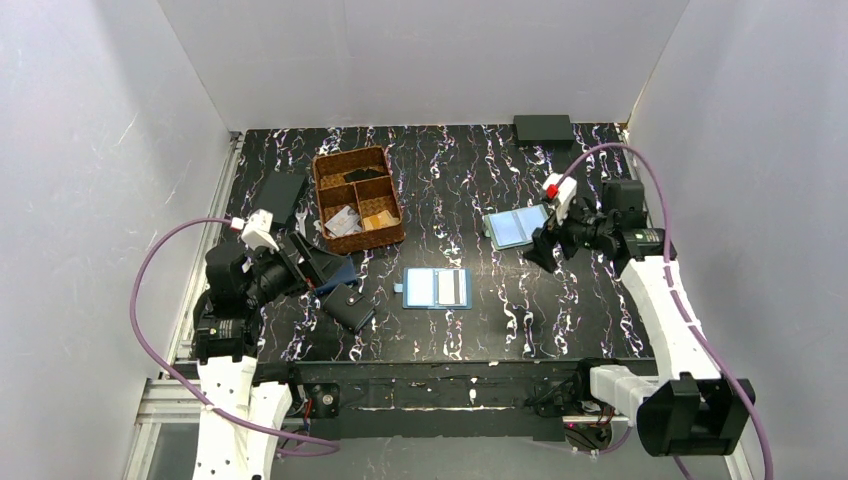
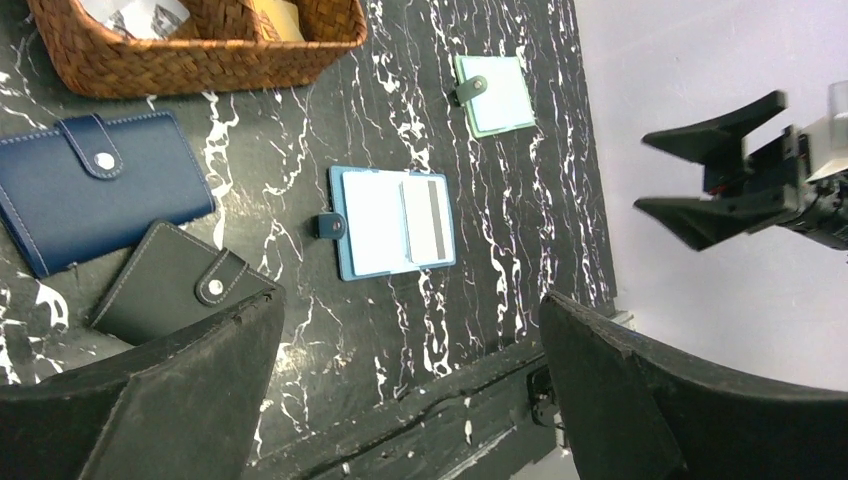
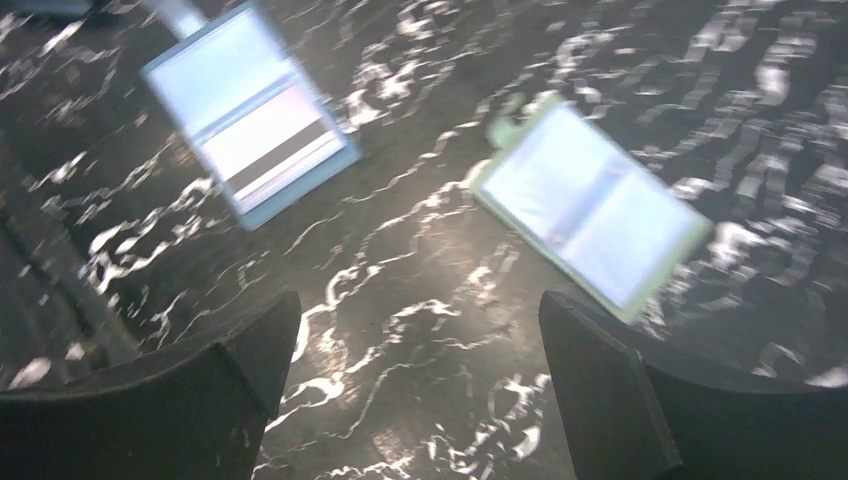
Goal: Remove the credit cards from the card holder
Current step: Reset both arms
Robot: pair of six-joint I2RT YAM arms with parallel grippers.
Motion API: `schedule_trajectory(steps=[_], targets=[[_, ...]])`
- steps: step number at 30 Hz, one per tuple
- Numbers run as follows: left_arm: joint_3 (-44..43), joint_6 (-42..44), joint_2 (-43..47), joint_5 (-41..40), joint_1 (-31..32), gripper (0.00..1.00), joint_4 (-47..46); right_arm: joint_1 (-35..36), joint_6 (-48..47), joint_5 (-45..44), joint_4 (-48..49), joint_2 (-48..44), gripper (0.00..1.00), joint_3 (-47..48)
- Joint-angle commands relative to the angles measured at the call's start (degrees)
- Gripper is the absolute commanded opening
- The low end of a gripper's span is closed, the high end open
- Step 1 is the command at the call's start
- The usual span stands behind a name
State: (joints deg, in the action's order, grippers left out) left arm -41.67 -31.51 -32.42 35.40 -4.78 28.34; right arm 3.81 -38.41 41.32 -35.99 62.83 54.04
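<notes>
The steel-blue card holder (image 1: 437,288) lies open and flat at the table's middle, with a whitish credit card (image 1: 452,288) in its right pocket, showing a dark stripe. It also shows in the left wrist view (image 2: 345,235), with the striped card (image 2: 428,218), and blurred in the right wrist view (image 3: 250,110). My left gripper (image 1: 318,262) is open and empty, left of the holder, above two dark wallets; its jaws (image 2: 410,305) stand wide. My right gripper (image 1: 541,250) is open and empty, right of and behind the holder, its jaws (image 3: 420,310) over bare table.
A pale green folding holder (image 1: 516,227) lies open by the right gripper. A navy wallet (image 2: 95,190) and a black wallet (image 2: 175,285) lie under the left gripper. A wicker basket (image 1: 358,198) stands at the back left. A black box (image 1: 543,128) sits by the back wall.
</notes>
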Motion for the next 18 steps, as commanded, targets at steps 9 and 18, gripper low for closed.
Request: schedule_trajectory(steps=[9, 18], targets=[[-1.7, -5.4, 1.7, 5.4, -0.2, 0.98, 1.9, -0.2, 26.8, -15.2, 6.9, -8.0, 0.98, 12.5], [-0.9, -5.6, 2.6, 7.8, -0.2, 0.98, 2.8, -0.2, 16.1, 0.2, 0.5, -8.6, 0.98, 9.3]])
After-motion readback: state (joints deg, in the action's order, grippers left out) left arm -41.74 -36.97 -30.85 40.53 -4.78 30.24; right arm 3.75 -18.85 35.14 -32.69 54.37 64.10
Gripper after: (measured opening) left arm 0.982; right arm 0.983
